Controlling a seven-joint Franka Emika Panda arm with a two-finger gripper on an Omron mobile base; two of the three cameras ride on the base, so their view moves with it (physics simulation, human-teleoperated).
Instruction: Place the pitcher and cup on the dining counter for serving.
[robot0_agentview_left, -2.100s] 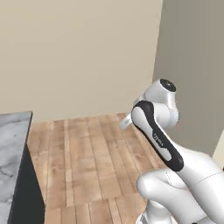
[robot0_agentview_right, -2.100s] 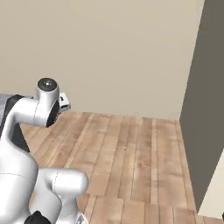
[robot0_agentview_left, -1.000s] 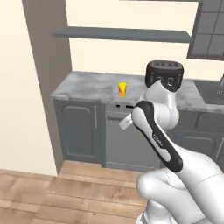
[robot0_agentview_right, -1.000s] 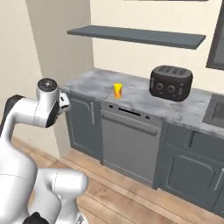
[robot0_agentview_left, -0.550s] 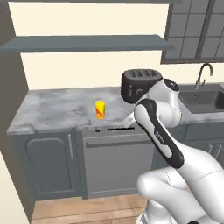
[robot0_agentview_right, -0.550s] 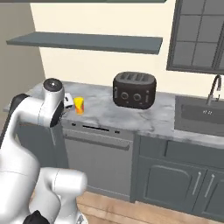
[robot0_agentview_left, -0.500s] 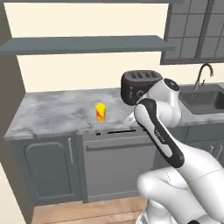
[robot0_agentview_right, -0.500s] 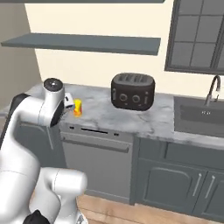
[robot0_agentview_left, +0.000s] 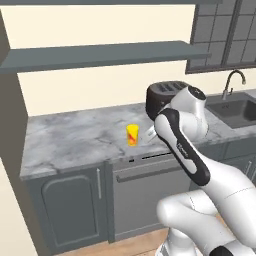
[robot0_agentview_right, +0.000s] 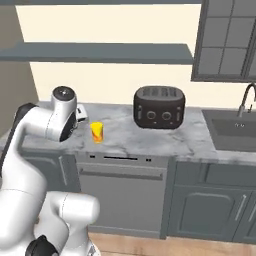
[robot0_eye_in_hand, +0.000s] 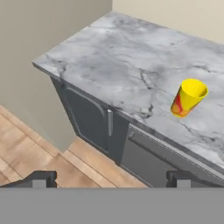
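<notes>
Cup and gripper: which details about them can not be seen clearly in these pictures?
- Cup: whether it holds anything. The base views look from the side; in the hand view the yellow inside shows only near the rim.
- Red marks on the cup: too small and blurred to read in the base views.
- Gripper: most of each finger is cut off by the bottom edge of the hand view; the tips stand wide apart.
- Toaster: partly hidden by the arm in the left base view.

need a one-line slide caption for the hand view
Small tapered yellow cup with red marks stands upright on the grey-veined marble counter above dark grey cabinet doors, open jaws far short of it.
</notes>
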